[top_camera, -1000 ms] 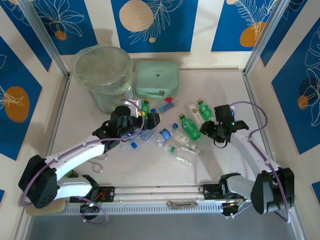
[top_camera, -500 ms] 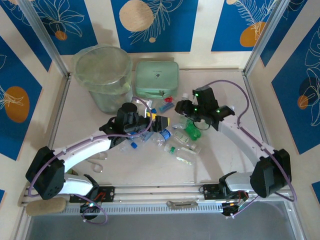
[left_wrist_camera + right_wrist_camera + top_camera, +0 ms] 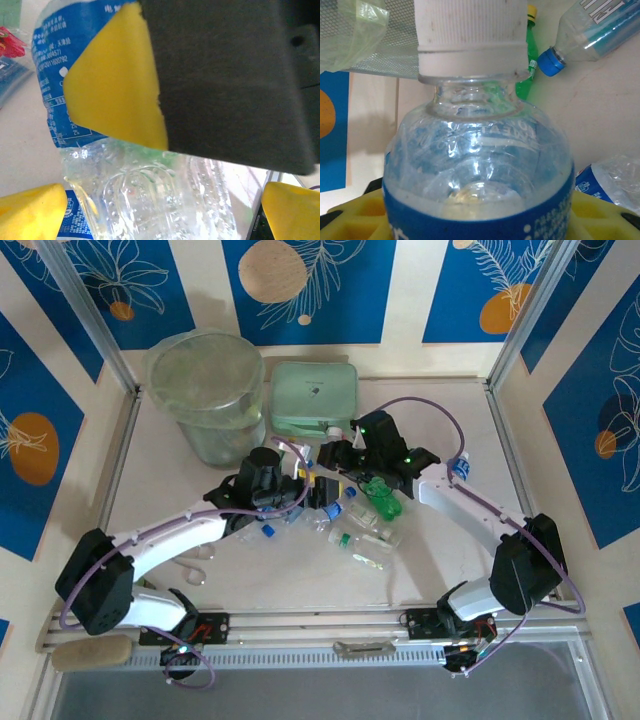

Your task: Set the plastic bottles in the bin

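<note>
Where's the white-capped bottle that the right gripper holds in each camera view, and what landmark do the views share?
Top external: white-capped bottle in the right gripper, near the mint-green case.
Right wrist: the bottle at centre, close up, cap at top.
Left wrist: the blue-labelled bottle here is the same one, held up in the right gripper.
Shared landmark: the bin, upper left in top external and right wrist.

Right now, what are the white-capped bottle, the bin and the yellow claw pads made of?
Bottle: thin clear plastic, glossy; you see through its wall. Cap: ribbed white plastic, matte. Bin: grey mesh, with a thin pale-green plastic liner; light passes through the wall. Pads: matte yellow, likely foam or rubber; can't tell which.
</note>
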`<action>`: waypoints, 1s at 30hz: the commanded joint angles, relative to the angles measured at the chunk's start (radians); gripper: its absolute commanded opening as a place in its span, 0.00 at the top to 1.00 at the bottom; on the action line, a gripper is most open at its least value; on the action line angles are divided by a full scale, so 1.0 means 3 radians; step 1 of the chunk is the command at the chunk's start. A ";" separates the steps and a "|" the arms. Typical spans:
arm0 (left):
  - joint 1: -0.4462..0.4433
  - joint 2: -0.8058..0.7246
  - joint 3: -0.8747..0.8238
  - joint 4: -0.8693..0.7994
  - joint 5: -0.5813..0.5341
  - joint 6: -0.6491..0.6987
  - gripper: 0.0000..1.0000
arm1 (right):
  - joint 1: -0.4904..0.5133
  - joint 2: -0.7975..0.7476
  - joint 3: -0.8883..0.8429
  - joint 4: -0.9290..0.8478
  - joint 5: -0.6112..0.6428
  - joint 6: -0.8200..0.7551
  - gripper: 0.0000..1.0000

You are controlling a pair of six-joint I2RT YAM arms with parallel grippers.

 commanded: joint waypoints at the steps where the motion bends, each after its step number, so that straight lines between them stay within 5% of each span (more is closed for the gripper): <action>1: -0.0034 0.0054 0.0062 -0.0003 0.0041 0.0005 0.00 | 0.0025 -0.0001 0.0091 0.0123 -0.0110 0.0084 0.50; 5: -0.0036 0.0071 0.0039 0.0044 0.0038 -0.0045 0.05 | 0.0039 -0.0001 0.0079 0.0173 -0.0151 0.0093 0.50; 18: -0.0032 0.0041 -0.0028 0.0108 -0.0114 -0.0117 0.44 | 0.0108 -0.0062 0.0033 0.0157 0.0030 0.0044 0.48; 25: -0.0037 -0.0005 -0.0078 0.0137 -0.0220 -0.0149 0.46 | 0.0060 -0.0113 0.0097 0.0009 0.0011 -0.0010 0.26; 30: -0.0029 -0.0078 -0.0137 0.0093 -0.0357 -0.0142 0.46 | -0.0118 -0.0312 0.0028 -0.0071 0.0000 -0.0032 0.22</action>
